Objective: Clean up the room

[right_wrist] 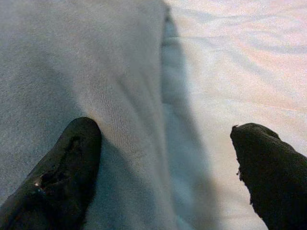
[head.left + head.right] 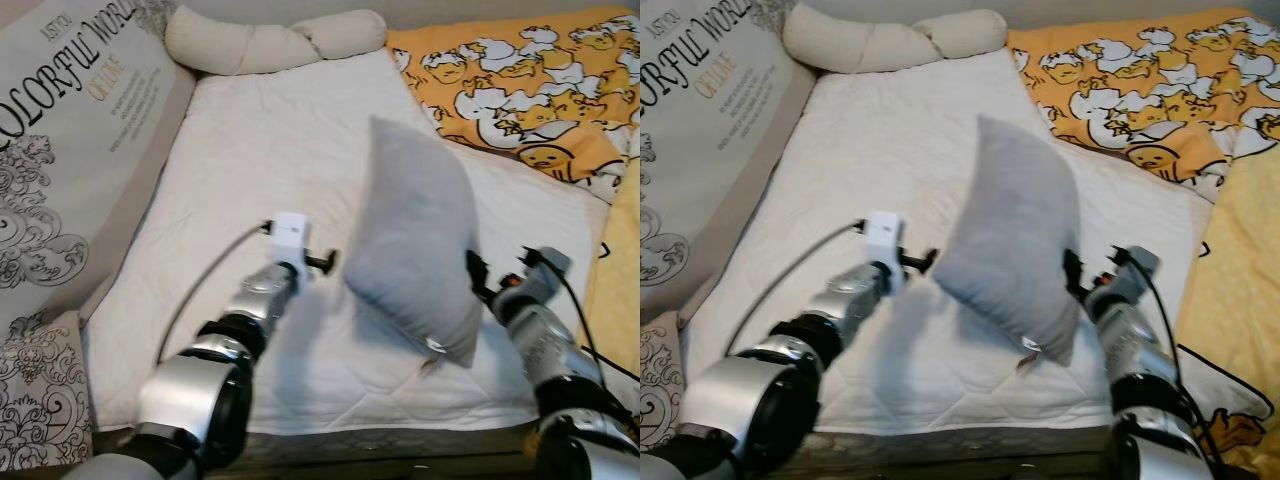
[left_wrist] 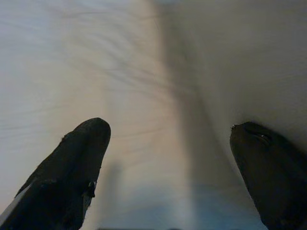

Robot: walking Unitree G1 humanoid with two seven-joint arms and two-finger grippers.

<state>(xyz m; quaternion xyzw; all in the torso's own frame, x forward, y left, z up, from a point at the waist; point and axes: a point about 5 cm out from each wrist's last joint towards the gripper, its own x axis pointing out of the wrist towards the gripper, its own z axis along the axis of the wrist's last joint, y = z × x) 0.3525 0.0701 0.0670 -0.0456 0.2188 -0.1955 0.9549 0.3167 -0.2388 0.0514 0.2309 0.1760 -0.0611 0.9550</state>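
Grey, plump pillow (image 2: 412,240) stands tilted on the white mattress (image 2: 250,170).

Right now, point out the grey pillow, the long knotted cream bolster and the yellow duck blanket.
grey pillow (image 2: 415,235), left eye view, middle of its broad face.
knotted cream bolster (image 2: 270,40), left eye view, near its knot.
yellow duck blanket (image 2: 530,85), left eye view, printed top surface.

A: Right wrist view, entry: 2 black fingers (image 1: 53,179) of the right gripper (image 1: 165,177) set wide apart; gap between them unobstructed.

B: Contents of field?

A: Grey pillow (image 1: 72,72) covers one side, 1 finger lying against its fabric; white quilted bedcover (image 1: 244,57) on the other; pillow edge casts a shadow band between.
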